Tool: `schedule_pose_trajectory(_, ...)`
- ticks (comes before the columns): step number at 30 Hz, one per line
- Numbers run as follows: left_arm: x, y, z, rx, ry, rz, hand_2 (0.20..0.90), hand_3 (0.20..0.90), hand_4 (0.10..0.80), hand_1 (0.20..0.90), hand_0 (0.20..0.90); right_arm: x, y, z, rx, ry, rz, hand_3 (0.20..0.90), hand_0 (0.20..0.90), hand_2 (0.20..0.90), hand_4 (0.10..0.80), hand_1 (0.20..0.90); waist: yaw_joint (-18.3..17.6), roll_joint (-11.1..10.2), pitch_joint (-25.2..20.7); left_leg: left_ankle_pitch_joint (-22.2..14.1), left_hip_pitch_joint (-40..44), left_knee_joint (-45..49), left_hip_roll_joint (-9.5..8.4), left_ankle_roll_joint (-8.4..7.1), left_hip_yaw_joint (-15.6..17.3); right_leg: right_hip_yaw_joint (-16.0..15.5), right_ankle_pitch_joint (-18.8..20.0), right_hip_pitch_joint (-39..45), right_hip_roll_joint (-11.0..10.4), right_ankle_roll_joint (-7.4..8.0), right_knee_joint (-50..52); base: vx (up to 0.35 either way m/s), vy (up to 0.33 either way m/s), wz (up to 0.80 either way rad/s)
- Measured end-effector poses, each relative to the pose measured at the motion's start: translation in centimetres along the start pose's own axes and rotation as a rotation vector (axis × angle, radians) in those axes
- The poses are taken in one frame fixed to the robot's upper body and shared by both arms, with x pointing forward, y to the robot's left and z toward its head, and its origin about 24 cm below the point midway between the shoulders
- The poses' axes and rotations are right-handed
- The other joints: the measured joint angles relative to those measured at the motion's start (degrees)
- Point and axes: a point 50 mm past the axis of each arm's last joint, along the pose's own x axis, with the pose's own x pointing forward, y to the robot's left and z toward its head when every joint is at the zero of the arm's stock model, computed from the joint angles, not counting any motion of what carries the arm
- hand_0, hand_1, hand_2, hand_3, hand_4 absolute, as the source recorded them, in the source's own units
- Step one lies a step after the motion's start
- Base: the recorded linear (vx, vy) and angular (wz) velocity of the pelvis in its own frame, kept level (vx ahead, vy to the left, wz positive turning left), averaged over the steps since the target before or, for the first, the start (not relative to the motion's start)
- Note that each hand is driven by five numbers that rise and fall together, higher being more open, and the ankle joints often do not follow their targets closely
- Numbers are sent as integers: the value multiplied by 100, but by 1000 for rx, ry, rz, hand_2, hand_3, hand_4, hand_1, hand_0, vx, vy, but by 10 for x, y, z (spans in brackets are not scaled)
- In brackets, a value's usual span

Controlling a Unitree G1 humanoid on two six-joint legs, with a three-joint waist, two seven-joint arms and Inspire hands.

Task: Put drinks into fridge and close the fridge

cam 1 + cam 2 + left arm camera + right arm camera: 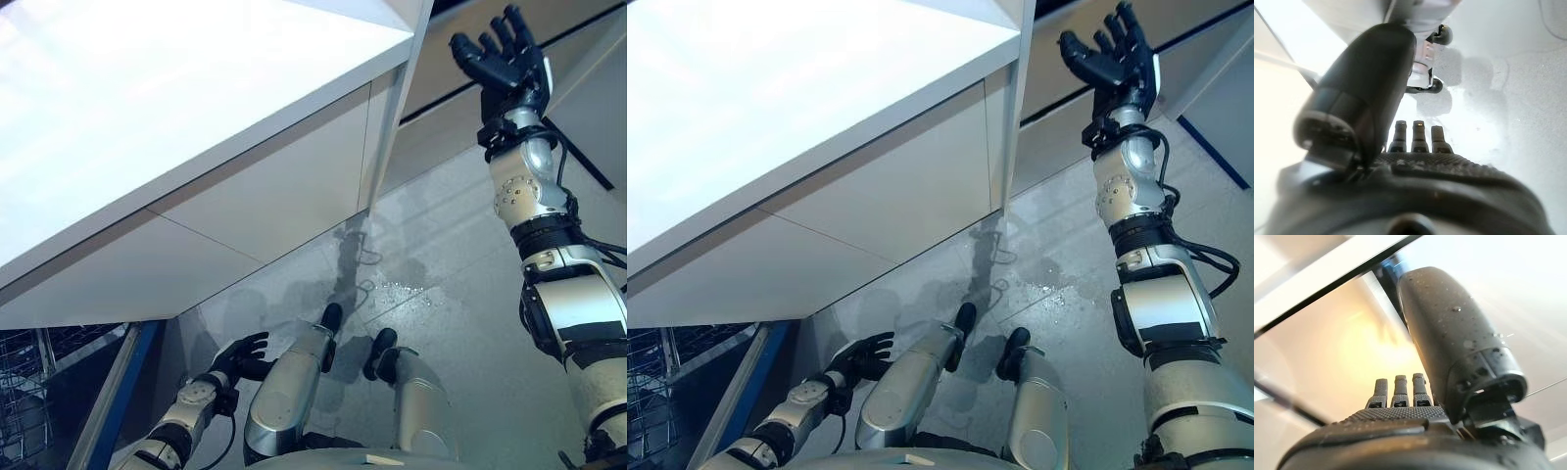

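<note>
A large white counter slopes across the upper left, with its narrow front edge (392,108) running down the middle. A wire shelf (20,392) sits at the lower left behind a blue-edged frame (118,392). My right hand (500,54) is raised high at the upper right, just past that white edge, open and empty; it also shows in the right wrist view (1400,421), fingers straight. My left hand (240,357) hangs low near the floor, open and empty; its fingers are straight in the left wrist view (1440,171).
Grey tiled floor (451,255) with a wet patch (402,289) lies in front of me. A beige wall panel with a dark horizontal gap (460,88) stands behind my right hand. A blue line (1215,152) marks the floor at the far right.
</note>
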Motion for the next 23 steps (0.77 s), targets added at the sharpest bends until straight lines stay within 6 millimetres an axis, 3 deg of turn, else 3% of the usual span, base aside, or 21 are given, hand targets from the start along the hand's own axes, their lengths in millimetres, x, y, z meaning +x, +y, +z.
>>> schedule_pose_trajectory(7, 0, 5, 4, 3, -5, 10, 900, 900, 800, 900, 900, -12, -20, -20, 8, 75, -33, 900, 900, 900, 800, 900, -277, -40, -19, 318, 677, -943, 100, 111, 254, 249, 472, 556, 198, 158, -969, -3, -50, -23)
schedule_pose_trajectory(11, -1, 12, 4, -15, 0, 19, 900, 900, 800, 900, 900, -28, -43, -33, -25, 94, -75, 900, 900, 900, 800, 900, -447, -232, -133, 499, 1094, -1536, 165, 127, 369, 314, 707, 914, 315, 195, -1569, 32, -58, -17)
schedule_pose_trajectory(13, -3, 16, -1, -18, 24, 22, 900, 900, 800, 900, 900, -44, -55, -51, -68, 145, -89, 900, 900, 900, 800, 900, -501, -386, -350, 541, 1220, -1776, 203, 104, 416, 380, 783, 1009, 384, 194, -1822, 61, -72, -18)
schedule_pose_trajectory(16, -9, 16, -17, -52, 73, 24, 900, 900, 800, 900, 900, -96, -80, -102, -92, 305, -112, 900, 900, 900, 800, 900, -662, -538, -871, 579, 1572, -2151, 257, 92, 479, 389, 873, 1404, 479, 205, -2326, 53, -77, -8)
schedule_pose_trajectory(19, -12, 13, -29, -78, 111, 25, 900, 900, 800, 900, 900, -147, -99, -141, -128, 462, -124, 900, 900, 900, 800, 900, -777, -540, -1271, 572, 1820, -2392, 292, 82, 513, 402, 883, 1652, 545, 207, -2578, 60, -63, -5)
schedule_pose_trajectory(20, -13, 12, -34, -104, 122, 26, 900, 900, 800, 900, 900, -181, -110, -159, -148, 565, -128, 900, 900, 900, 800, 900, -796, -531, -1417, 561, 1953, -2463, 304, 64, 547, 405, 883, 1799, 569, 207, -2691, 27, -55, -3)
schedule_pose_trajectory(22, -15, 7, -41, -124, 140, 21, 900, 900, 800, 900, 900, -223, -122, -180, -183, 713, -133, 900, 900, 900, 800, 900, -875, -513, -1588, 544, 2047, -2532, 314, 41, 564, 406, 884, 1921, 595, 205, -2808, 5, -51, -1)
schedule_pose_trajectory(23, -16, 7, -43, -128, 146, 19, 900, 900, 800, 900, 900, -232, -123, -185, -188, 746, -133, 900, 900, 900, 800, 900, -906, -505, -1607, 544, 2079, -2552, 322, 41, 569, 411, 887, 1951, 605, 201, -2826, 0, 0, 0)
